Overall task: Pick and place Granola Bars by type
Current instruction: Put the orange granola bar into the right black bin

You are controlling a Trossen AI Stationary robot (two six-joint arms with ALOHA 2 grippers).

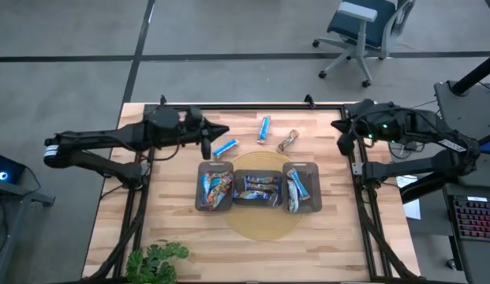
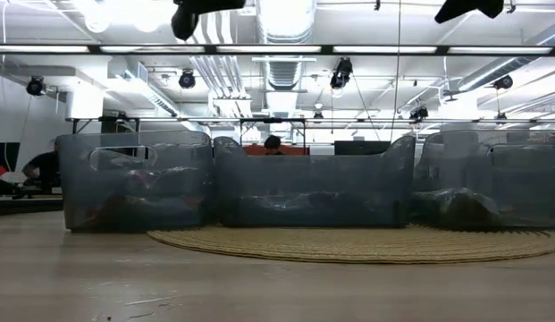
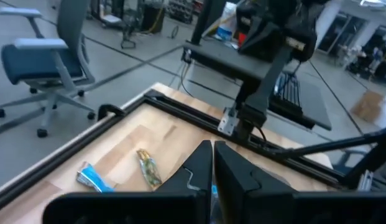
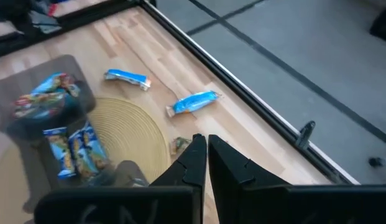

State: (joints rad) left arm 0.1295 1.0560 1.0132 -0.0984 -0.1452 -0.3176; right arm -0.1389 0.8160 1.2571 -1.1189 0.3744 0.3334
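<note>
No brand or writing can be read on any wrapper. The Granola Bars [image 1: 254, 186] are small, shiny wrapped sticks; most lie in three dark translucent trays set side by side on a round woven mat [image 1: 264, 222] near the middle of the wooden counter [image 1: 173, 229]. The left tray [image 1: 200, 168] holds a jumble of mixed orange, brown and silver wrappers with some blue, the middle tray [image 1: 256, 170] holds darker mixed ones, and the right tray [image 1: 312, 170] holds bright blue bars.

Three bars lie loose on the counter beyond the trays: a blue bar [image 1: 225, 147] just beside the left gripper, a second blue bar [image 1: 264, 128] farther back, and a brownish bar [image 1: 287, 141] near it, all apart from each other.

The left gripper [image 1: 207, 139] hangs over the counter's far left part; in its wrist view its two dark fingers [image 3: 199, 165] stand nearly together with only a thin slit between them, and they hold nothing. The right gripper [image 1: 345, 136] hangs above the far right edge of the counter, well apart from the bars; its fingers [image 4: 194, 155] are likewise closed to a narrow gap and are empty.

From counter height, the trays [image 2: 304, 183] show as grey see-through walls with dim shapes inside. A potted plant [image 1: 156, 263] sits at the near left corner.
</note>
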